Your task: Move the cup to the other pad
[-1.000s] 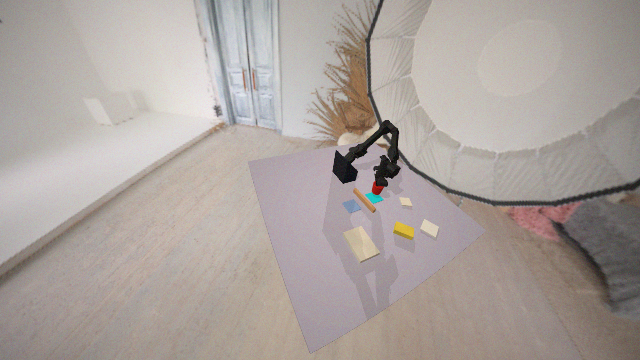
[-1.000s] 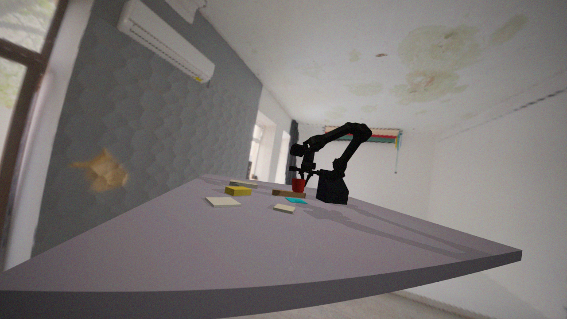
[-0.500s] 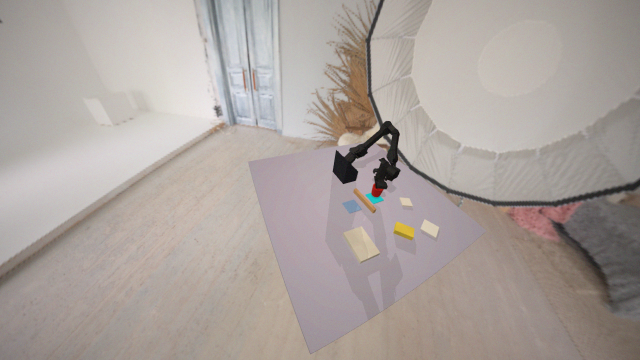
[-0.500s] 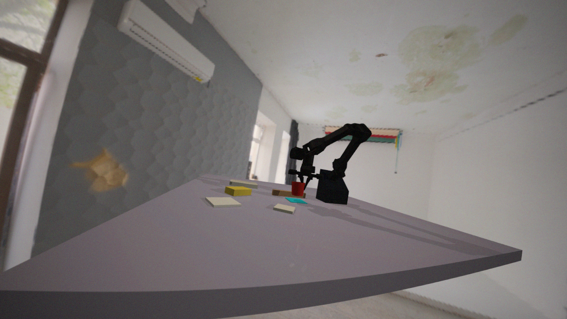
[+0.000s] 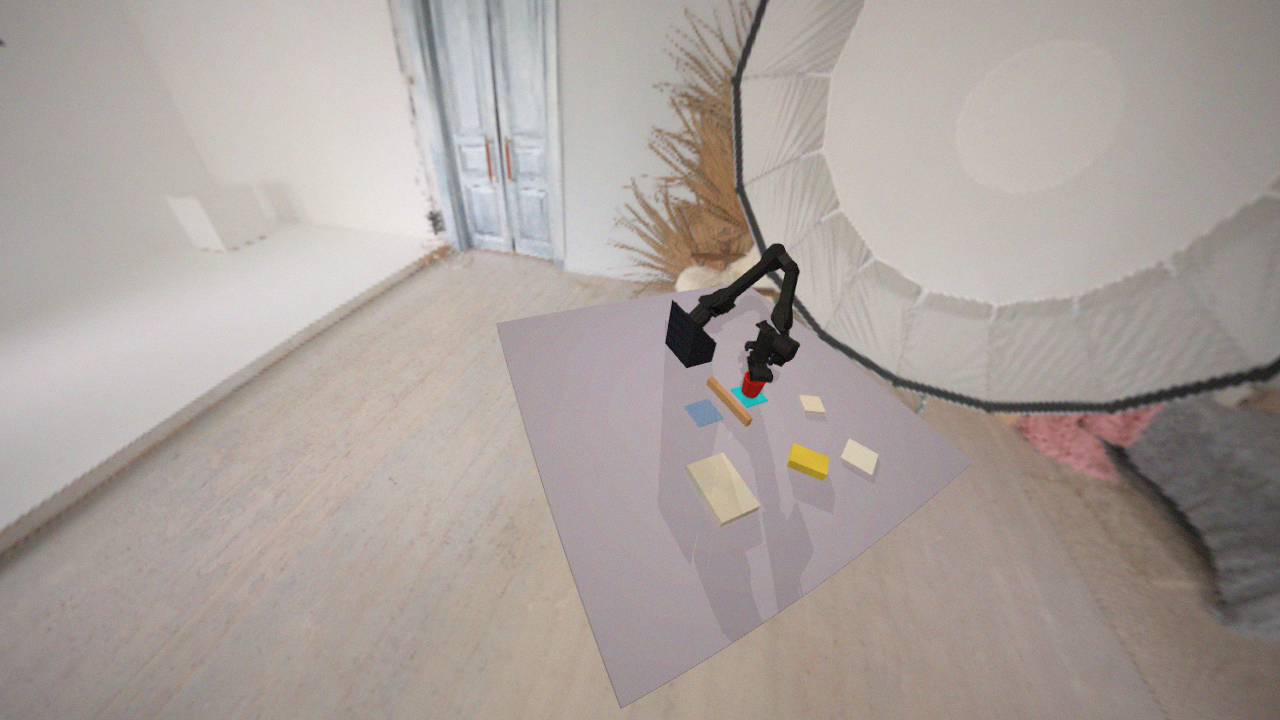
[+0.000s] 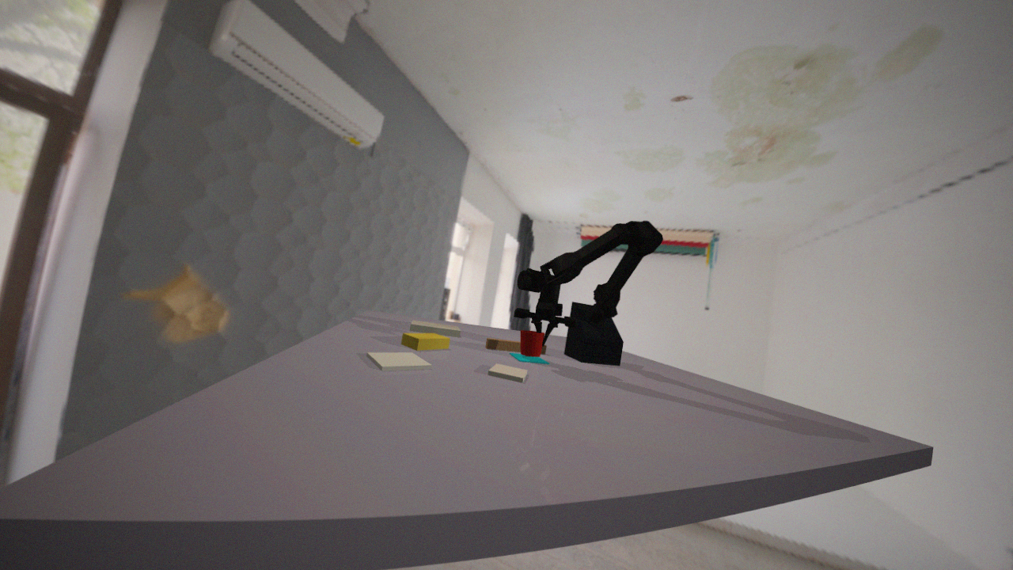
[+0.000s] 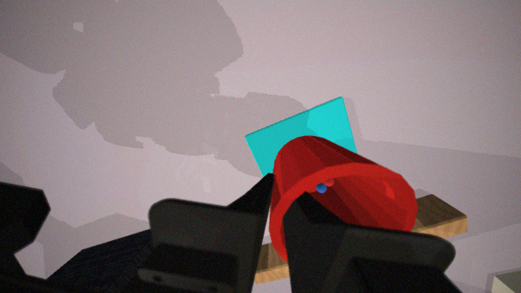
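The red cup point(image 7: 346, 191) hides part of the cyan pad point(image 7: 301, 130) and wooden bar point(image 7: 440, 221).

The grey table point(image 5: 608, 537) carries two pads point(image 5: 703, 412), blocks point(image 5: 808, 461) and a wooden bar point(image 5: 726, 399).

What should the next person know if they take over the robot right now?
Pincer: shut on the red cup's rim, one finger inside, one outside.
Cup: upright, on or just above the turquoise pad; contact unclear. Marbles sit inside.
Blue pad lies bare beyond the wooden bar.
Done: cup brought to the turquoise pad.
Left: confirm it rests there, open the pincer, lift away without tipping it.
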Robot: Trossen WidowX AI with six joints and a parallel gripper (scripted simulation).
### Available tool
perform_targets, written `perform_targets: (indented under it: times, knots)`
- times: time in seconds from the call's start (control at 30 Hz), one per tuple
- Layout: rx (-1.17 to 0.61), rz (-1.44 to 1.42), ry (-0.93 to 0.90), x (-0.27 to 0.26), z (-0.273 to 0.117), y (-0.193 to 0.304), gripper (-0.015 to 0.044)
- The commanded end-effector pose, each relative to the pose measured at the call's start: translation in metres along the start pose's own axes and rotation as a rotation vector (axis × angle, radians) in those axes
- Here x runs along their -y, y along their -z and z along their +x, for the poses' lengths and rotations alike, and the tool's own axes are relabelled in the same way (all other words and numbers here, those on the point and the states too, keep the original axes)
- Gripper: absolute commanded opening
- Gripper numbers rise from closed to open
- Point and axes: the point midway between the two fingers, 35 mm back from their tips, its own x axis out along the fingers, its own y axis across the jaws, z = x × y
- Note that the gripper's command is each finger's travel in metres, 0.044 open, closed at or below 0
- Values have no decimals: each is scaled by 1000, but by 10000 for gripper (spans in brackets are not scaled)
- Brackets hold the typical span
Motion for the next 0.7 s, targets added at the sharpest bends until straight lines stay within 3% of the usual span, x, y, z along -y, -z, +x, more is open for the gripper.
perform_targets:
  times: [0.0, 0.47, 0.63, 0.67]
  knots:
    - [4, 7, -5, -1, 5, 0, 0]
    - [0, 1, -2, -1, 3, 0, 0]
    - [0, 1, -2, -1, 3, 0, 128]
    - [0, 1, -2, -1, 3, 0, 128]
